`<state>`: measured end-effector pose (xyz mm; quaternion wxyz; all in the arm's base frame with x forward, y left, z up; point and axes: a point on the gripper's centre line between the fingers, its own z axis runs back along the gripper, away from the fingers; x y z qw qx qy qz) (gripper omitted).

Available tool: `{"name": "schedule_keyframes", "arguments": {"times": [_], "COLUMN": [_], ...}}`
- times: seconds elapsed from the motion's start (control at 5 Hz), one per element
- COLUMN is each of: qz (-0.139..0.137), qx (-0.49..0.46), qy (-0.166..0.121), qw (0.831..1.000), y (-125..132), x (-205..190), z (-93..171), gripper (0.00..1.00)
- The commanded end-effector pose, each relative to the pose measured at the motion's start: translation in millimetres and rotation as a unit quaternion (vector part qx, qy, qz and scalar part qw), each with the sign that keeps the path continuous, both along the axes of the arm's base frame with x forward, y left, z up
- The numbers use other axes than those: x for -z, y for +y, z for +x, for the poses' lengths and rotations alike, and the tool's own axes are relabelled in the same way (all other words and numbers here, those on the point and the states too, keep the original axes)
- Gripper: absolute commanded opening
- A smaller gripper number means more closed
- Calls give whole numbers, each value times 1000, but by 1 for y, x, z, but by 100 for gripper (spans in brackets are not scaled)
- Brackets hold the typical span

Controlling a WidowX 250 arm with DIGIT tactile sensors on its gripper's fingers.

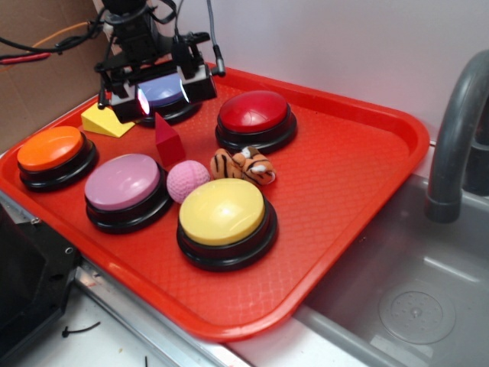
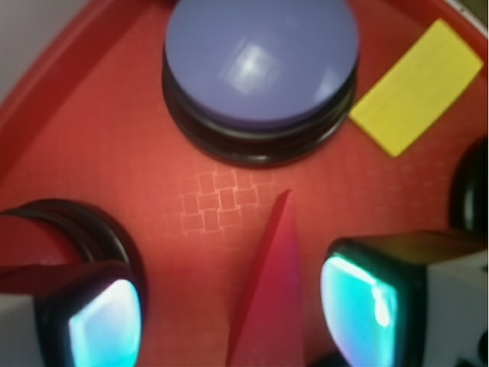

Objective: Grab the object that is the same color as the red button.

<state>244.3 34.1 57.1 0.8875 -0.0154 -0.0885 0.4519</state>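
Observation:
The object, a small red pyramid, stands upright on the red tray between the purple-blue button and the pink ball. The red button sits to its right; in the wrist view only part of it shows at the left. My gripper hangs open, low over the pyramid. In the wrist view the pyramid lies between my lit fingers, nearer the right one, with neither touching it.
A yellow wedge lies left of the gripper. Orange, pink and yellow buttons and a tiger toy crowd the tray's front. A sink and grey faucet are on the right.

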Motion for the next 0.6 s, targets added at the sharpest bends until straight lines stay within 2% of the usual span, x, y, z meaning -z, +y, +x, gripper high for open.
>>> {"name": "schedule_keyframes", "arguments": {"times": [0.0,0.4], "qz": [8,12], "qx": [8,20], "qy": [10,23], "qw": [1000,999], "y": [0,-11], "x": [12,28], "z": [-11,-23], "gripper": [100,100]}}
